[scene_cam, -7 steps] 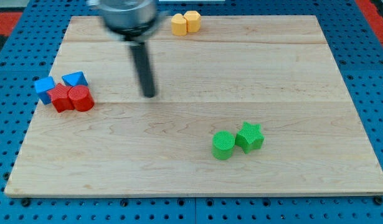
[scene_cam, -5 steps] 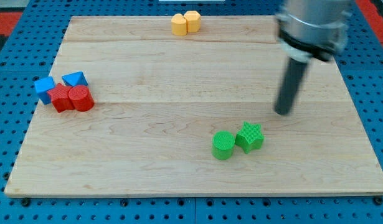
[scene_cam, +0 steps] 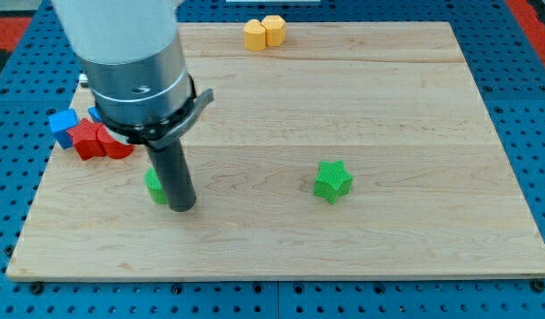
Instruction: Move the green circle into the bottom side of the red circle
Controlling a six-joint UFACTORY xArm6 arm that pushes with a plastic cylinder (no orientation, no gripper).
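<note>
Where our rod meets the wooden board (scene_cam: 414,106), my tip (scene_cam: 182,206) rests left of centre, low on the board, pressed against the right side of the green circle (scene_cam: 153,184). Only a sliver of that circle shows, because the rod covers most of it. We carry no pincer, just this plain dark rod beneath a wide grey arm body, so no opening or closing can be told. Above and to the left of the green circle, near the board's left edge, sits a tight cluster. The red circle (scene_cam: 119,148) is mostly in view, with only its upper part hidden behind the arm body. A second red block (scene_cam: 86,139) touches its left side; we cannot make out its shape. A blue block (scene_cam: 63,121) sits at the cluster's upper left, and a second blue block peeks out just beside the arm. The green circle lies below the red circle, near it but apart. The green star (scene_cam: 332,181) stands alone, right of centre, well apart from my tip. Two yellow blocks (scene_cam: 264,32) sit touching at the view's top edge.
</note>
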